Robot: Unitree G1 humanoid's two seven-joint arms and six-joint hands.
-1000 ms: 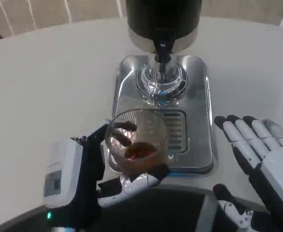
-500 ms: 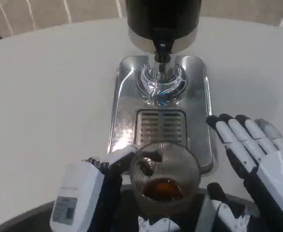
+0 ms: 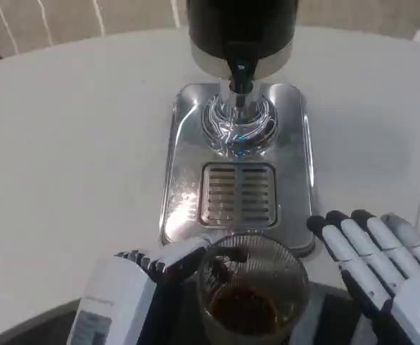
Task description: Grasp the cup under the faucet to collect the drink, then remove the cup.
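while the left robot hand [image 3: 141, 291] wraps its fingers [image 3: 184, 255] around the cup [image 3: 253, 291], the clear ribbed glass sits at the bottom edge of the head view, just to the right of that robot hand's white back and touching its dark fingertips along the far left side. the cup holds a shallow pool of dark reddish-brown drink [image 3: 247, 309] at its bottom and stands roughly upright. it lies in front of the drip tray [image 3: 188, 180], toward the robot, with its far rim overlapping the tray's near edge in the picture; whether it rests on the table [image 3: 73, 144] or is lifted cannot be told.

the right robot hand [image 3: 382, 269] is just to the right of the cup, apart from it, with its white and black fingers [image 3: 339, 237] stretched out and slightly spread, pointing up and to the left and gripping nothing.

beyond both robot hands, the shiny steel drip tray carries a slotted grate [image 3: 238, 194] in its middle, bare of any cup. farther still, the black faucet [image 3: 241, 72] hangs from the dark dispenser body [image 3: 242, 29] above a round chrome base [image 3: 238, 122], well apart from the cup.
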